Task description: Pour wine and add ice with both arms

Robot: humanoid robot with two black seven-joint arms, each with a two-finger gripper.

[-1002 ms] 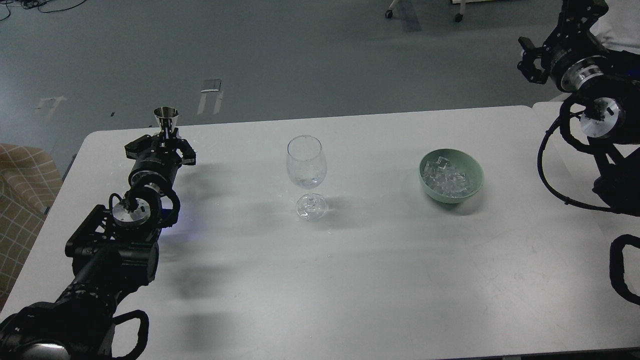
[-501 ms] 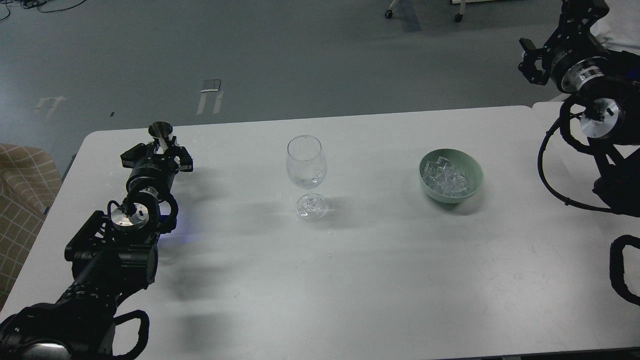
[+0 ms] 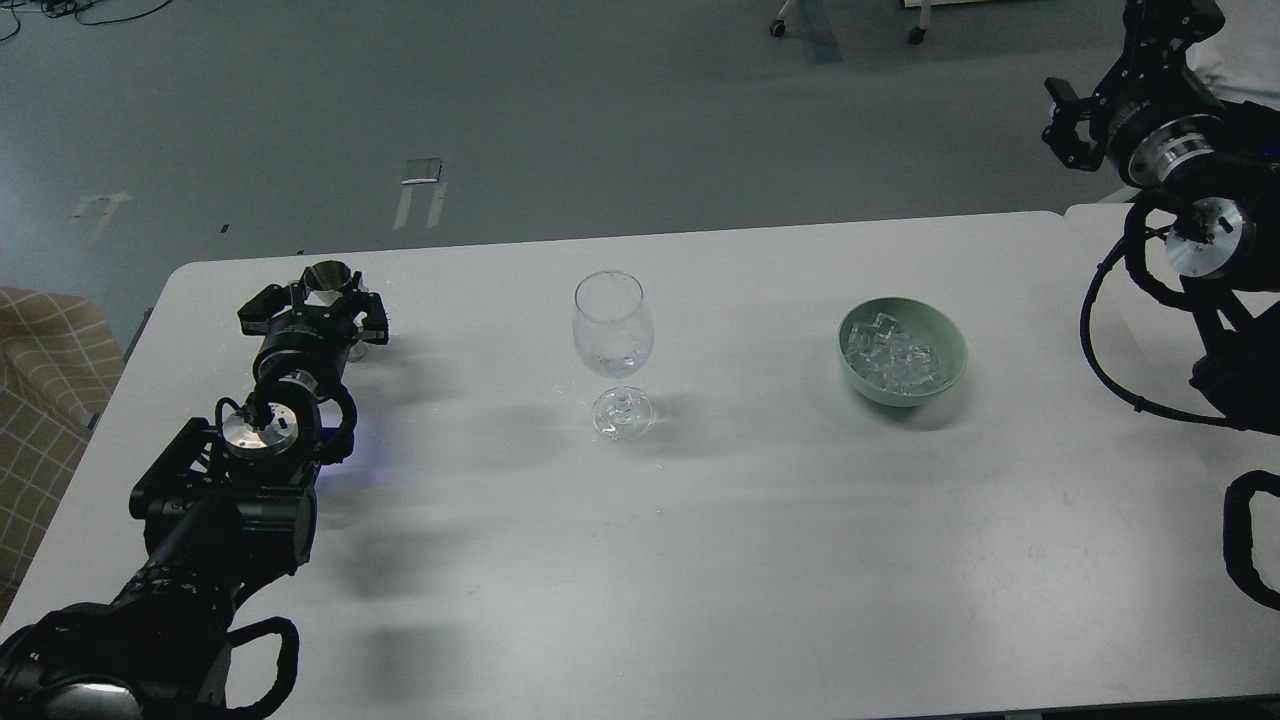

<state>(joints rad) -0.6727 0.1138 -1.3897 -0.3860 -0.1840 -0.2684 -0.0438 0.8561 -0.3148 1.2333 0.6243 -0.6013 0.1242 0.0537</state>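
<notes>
**Left claw around metal jigger at far-left of table; glass and ice bowl untouched mid-table**

Metal jigger (image 3: 325, 277): small steel measuring cup, mouth up, standing low near the far-left part of the white table (image 3: 700, 520). Sits between the fingers of the left claw (image 3: 318, 303). Fingers flank it closely on both sides and have opened around its lower body; only the rim and upper cone show above the claw, so any contact points are hidden.

Wine glass (image 3: 613, 350): clear, upright, stemmed, round foot on the table. Stands well right of the left claw, roughly mid-table. A little clear content or reflection in the bowl of the glass; cannot tell which.

Ice bowl (image 3: 903, 350): pale green, round, holding a heap of clear ice cubes (image 3: 890, 355). Right of the glass, apart from it, not touching anything else.

Right claw (image 3: 1075, 125): raised high at the upper right, off beyond the table's far-right corner, well apart from the bowl. Seen dark and partly side-on; its fingers are spread. Nothing visibly held.

Left arm runs in from the lower-left corner, low over the table.
</notes>
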